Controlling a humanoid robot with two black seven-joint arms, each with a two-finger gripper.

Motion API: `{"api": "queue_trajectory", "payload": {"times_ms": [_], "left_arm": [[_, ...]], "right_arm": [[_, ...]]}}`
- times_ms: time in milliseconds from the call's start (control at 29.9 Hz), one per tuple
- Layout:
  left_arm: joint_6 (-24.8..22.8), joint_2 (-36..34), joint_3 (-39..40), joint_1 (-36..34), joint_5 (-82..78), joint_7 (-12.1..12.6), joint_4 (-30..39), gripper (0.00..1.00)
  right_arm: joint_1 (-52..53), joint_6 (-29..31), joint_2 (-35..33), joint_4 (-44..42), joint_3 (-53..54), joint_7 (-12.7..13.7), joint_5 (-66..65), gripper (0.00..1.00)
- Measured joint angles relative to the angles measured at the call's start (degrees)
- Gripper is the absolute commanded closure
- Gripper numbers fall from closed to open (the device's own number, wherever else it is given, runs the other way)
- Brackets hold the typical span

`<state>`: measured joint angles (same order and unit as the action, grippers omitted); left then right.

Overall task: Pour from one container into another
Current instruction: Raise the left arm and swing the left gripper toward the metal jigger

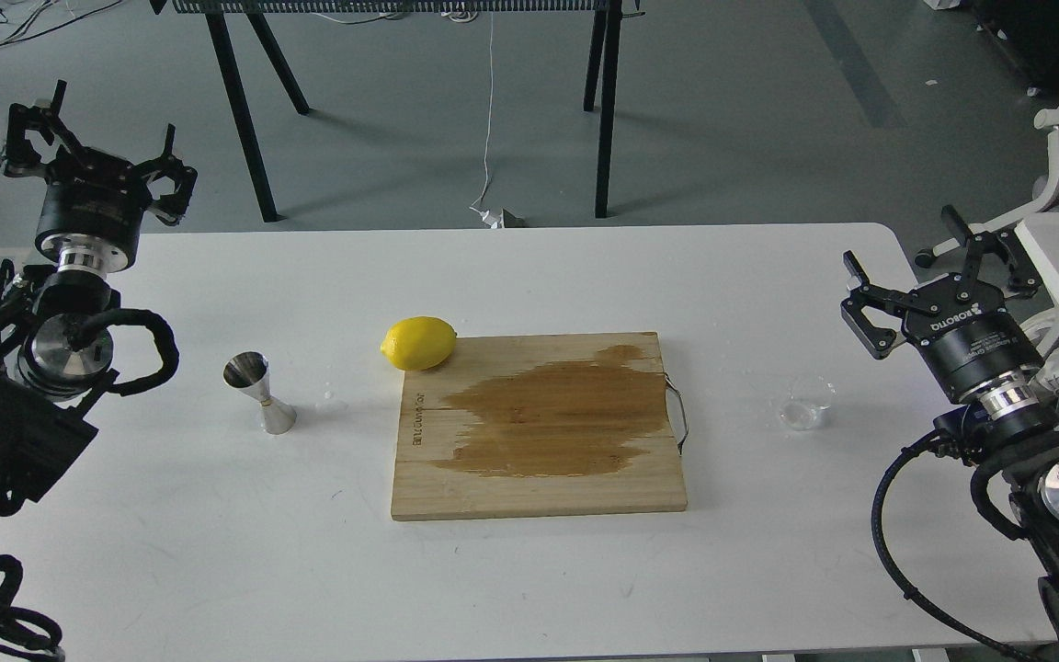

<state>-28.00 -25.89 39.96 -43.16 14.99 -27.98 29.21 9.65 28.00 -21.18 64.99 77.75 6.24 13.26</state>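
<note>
A small clear cup (806, 404) stands upright on the white table (529, 588), right of the wooden board. The shiny steel jigger (260, 393) stands upright on the table left of the board, tilted in view. My right gripper (939, 262) hangs open and empty above the table's right edge, up and right of the cup. Far from the jigger, my left gripper (88, 129) is open and empty past the table's far left corner.
A wooden cutting board (539, 428) with a dark wet stain lies mid-table. A yellow lemon (419, 343) rests at its far left corner. Small droplets sit right of the jigger. Black table legs (240, 110) stand on the floor behind.
</note>
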Motion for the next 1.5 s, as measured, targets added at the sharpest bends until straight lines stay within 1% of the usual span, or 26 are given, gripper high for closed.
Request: {"api": "queue_trajectory", "payload": {"times_ms": [201, 368, 502, 602, 769, 936, 1204, 1271, 1371, 1505], "left_arm": [[0.0, -10.0, 0.3, 0.1, -11.7, -0.1, -1.1, 0.00], [0.0, -17.9, 0.6, -1.1, -22.6, 0.0, -0.3, 0.01], [0.0, -22.2, 0.6, -2.6, -31.6, 0.0, 0.1, 0.01], [0.0, -24.1, 0.6, -3.7, -36.8, 0.0, 0.6, 0.01], [0.0, -24.5, 0.7, -4.5, -42.4, 0.0, 1.2, 0.01], [0.0, -21.1, 0.7, -4.8, -43.4, 0.0, 1.6, 0.01], [0.0, -20.4, -0.1, -4.2, -45.7, 0.0, 9.5, 0.01], [0.0, -20.3, -0.1, -4.1, -50.5, 0.0, 11.1, 0.01], [0.0, -20.2, -0.1, -4.0, -63.3, 0.0, 14.2, 0.01], [0.0, -20.5, -0.3, -3.5, -82.1, 0.0, 21.5, 0.01]], "right_arm": [[-0.7, 0.0, 0.0, 0.3, 0.8, 0.0, 0.1, 0.01], [-0.7, 0.0, 0.0, 0.3, 1.1, 0.0, 0.1, 0.01], [-0.7, 0.0, 0.0, 0.3, 1.1, 0.0, 0.1, 0.01], [-0.9, 0.0, -0.1, 0.3, 1.1, 0.0, 0.1, 0.01], [-1.6, 0.0, -0.1, 0.2, 1.1, 0.0, 0.1, 0.01], [-2.3, 0.0, -0.1, 0.1, 1.2, 0.0, 0.1, 0.01], [-2.8, 0.0, -0.2, 0.0, 1.2, 0.0, 0.1, 0.01], [-2.9, 0.0, -0.3, 0.0, 1.2, 0.0, 0.1, 0.01], [-3.0, 0.0, -0.4, -0.1, 1.2, 0.0, 0.1, 0.01], [-3.1, 0.0, -0.4, -0.1, 1.2, 0.0, 0.0, 0.01]]}}
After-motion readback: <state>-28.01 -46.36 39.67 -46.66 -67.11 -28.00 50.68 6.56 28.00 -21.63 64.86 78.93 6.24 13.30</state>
